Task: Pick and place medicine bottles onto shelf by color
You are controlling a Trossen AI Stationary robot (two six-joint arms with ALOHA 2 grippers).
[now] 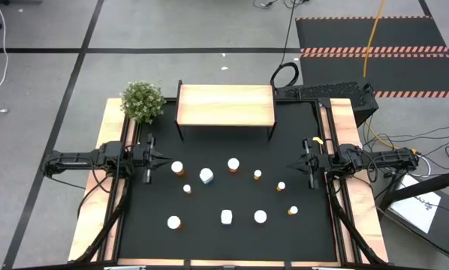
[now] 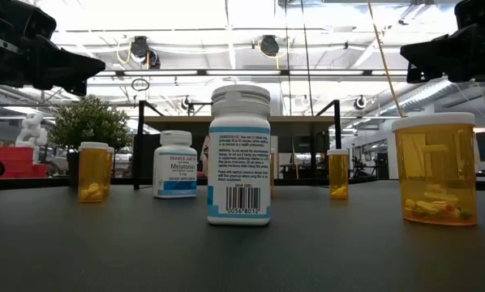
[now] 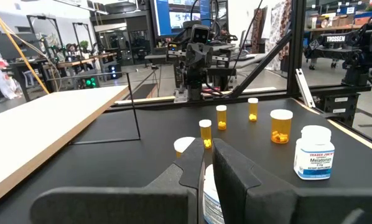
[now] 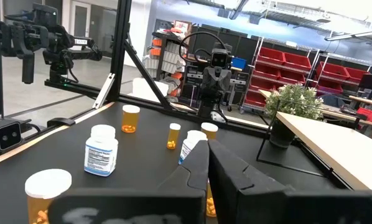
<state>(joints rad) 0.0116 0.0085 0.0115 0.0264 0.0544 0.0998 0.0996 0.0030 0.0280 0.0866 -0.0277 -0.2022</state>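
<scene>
The light-wood shelf (image 1: 226,105) on thin black legs stands at the far middle of the black mat, nothing on it. Several medicine bottles stand scattered on the mat in front of it: large orange ones with white caps (image 1: 233,164) (image 1: 177,168) (image 1: 173,222), tiny orange ones (image 1: 257,175) (image 1: 281,186) (image 1: 293,211) (image 1: 187,189), and white ones (image 1: 227,217) (image 1: 206,176). My left gripper (image 1: 163,158) hovers shut at the mat's left edge, next to an orange bottle. My right gripper (image 1: 292,163) hovers shut at the mat's right edge. Both hold nothing.
A small potted plant (image 1: 142,101) stands left of the shelf. Pale wooden side rails (image 1: 97,217) (image 1: 360,217) flank the mat. In the low view a white labelled bottle (image 2: 239,154) stands nearest, a Melatonin bottle (image 2: 176,165) and orange bottles (image 2: 435,168) around it.
</scene>
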